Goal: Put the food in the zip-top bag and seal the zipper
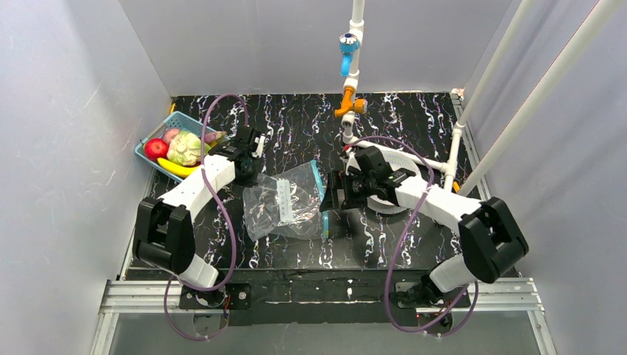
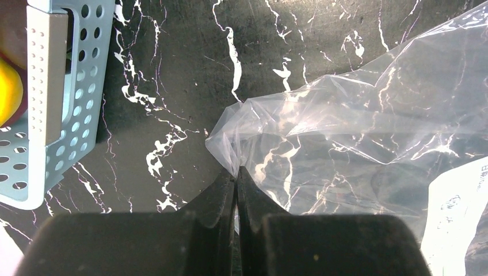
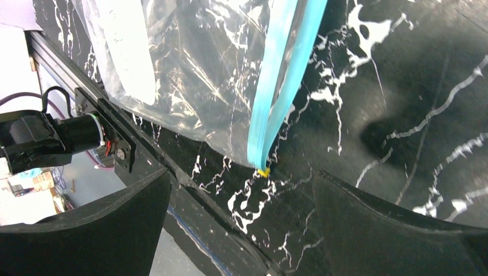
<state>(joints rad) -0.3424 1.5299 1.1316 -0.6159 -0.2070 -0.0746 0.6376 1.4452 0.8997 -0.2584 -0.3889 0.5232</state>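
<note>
The clear zip-top bag (image 1: 285,201) lies flat mid-table, its teal zipper (image 1: 320,194) along the right edge. My left gripper (image 1: 250,180) is shut on the bag's left corner; the left wrist view shows a pinch of film (image 2: 230,155) between its closed fingertips (image 2: 236,174). My right gripper (image 1: 334,198) stands open just right of the zipper (image 3: 282,80), whose yellow end (image 3: 263,171) lies ahead of the spread fingers (image 3: 86,230), nothing between them. The food sits in the blue basket (image 1: 172,118): a red apple (image 1: 155,148), a banana (image 1: 177,168) and a pale green piece (image 1: 185,148).
The basket (image 2: 63,98) stands at the table's back left, close to the left wall. White pipes with a blue fitting (image 1: 347,48) and an orange one (image 1: 349,100) hang at the back. A white round object (image 1: 403,159) lies under the right arm. The metal front rail (image 1: 318,292) edges the table.
</note>
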